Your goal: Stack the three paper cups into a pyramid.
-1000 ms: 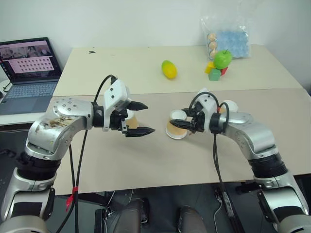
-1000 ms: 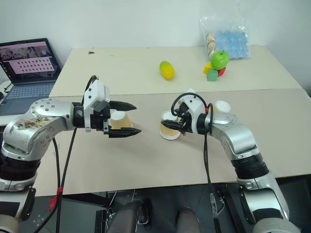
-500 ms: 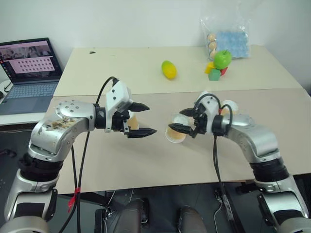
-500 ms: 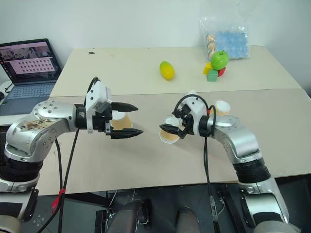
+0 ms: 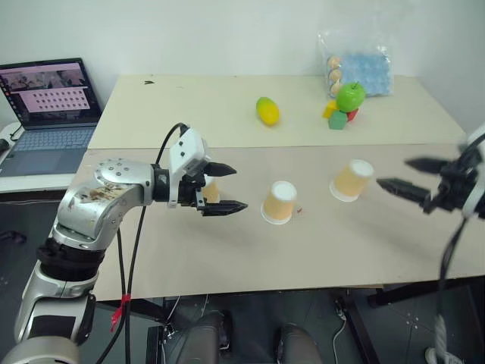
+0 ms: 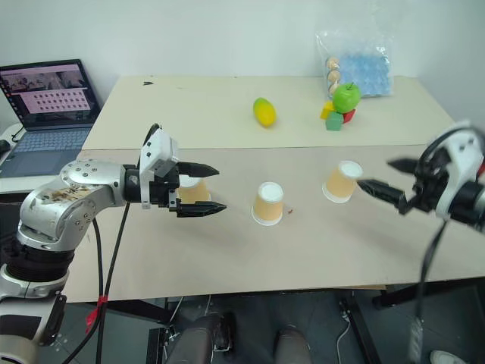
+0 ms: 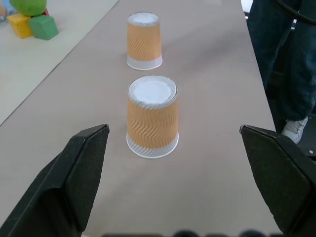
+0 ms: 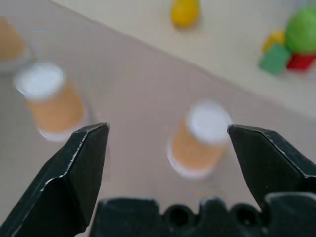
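Across the middle of the tan table [image 5: 227, 265] stand the three paper cups, all upside down — one [image 5: 279, 202] at centre frame, one [image 5: 352, 180] to its right, one [image 5: 211, 189] left of centre, beneath the left gripper's [image 5: 221, 187] spread fingers. At the right edge the right gripper [image 5: 415, 176] hangs with fingers wide apart — clear of the right-hand cup, holding nothing. No pyramid yet.

**Table layout**

Three cups on near table [image 5: 250, 258], none stacked: left cup [image 6: 193, 189] behind left gripper [image 6: 198, 188], middle cup [image 5: 279, 202] at centre, right cup [image 5: 351, 180] farther right. Mango [image 5: 266, 111], blocks [image 5: 339, 117], bag [image 5: 362, 61] on far table. Laptop [image 5: 51, 106] far left.
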Robot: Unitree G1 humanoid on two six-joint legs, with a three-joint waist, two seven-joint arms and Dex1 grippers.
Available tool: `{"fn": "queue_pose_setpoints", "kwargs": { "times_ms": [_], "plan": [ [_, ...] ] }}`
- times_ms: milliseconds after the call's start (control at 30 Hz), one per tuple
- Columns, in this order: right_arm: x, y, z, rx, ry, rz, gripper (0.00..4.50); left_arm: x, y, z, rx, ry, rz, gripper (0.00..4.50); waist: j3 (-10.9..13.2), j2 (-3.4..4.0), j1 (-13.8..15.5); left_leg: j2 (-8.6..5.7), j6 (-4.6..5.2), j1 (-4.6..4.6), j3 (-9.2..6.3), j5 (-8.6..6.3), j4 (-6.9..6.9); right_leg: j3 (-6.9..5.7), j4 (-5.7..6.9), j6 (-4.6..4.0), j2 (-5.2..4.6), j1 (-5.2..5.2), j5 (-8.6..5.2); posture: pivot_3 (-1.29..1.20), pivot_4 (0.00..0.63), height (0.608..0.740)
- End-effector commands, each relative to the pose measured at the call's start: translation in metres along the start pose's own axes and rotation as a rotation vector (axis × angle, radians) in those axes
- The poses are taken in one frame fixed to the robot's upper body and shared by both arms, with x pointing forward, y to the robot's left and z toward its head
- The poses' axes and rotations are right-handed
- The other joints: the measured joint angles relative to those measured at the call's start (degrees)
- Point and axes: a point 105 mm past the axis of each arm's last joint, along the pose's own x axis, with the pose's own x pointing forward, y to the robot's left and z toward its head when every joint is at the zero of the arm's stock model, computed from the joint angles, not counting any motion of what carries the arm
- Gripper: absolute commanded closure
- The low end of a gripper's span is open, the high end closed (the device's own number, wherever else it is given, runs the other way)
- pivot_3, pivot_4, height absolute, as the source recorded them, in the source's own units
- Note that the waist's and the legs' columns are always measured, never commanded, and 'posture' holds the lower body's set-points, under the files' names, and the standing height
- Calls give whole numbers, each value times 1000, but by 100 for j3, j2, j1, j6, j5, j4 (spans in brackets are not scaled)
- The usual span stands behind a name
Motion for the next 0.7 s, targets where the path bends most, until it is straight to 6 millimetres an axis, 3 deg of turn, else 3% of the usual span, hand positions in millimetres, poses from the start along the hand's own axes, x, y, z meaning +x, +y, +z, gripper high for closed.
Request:
{"fn": "queue_pose_setpoints", "kwargs": {
  "times_ms": [33,200,700],
  "plan": [
    [-10,-18,-6,-25,-75,-158,19,1,1,17,69,-37,-6,0,0,1,-29,1,3,3,2,3,2,3,5,1,0,1,1,0,150,740],
    [5,-17,-26,51,-144,-204,19,3,2,18,74,-37,-14,0,0,4,-106,6,4,19,3,3,4,7,2,2,4,-1,5,0,150,740],
    [77,-18,-6,83,-273,-101,19,-1,3,19,84,-27,7,0,4,11,-138,2,-2,26,5,6,0,20,-3,4,6,-10,8,0,150,740]
  ]
}}
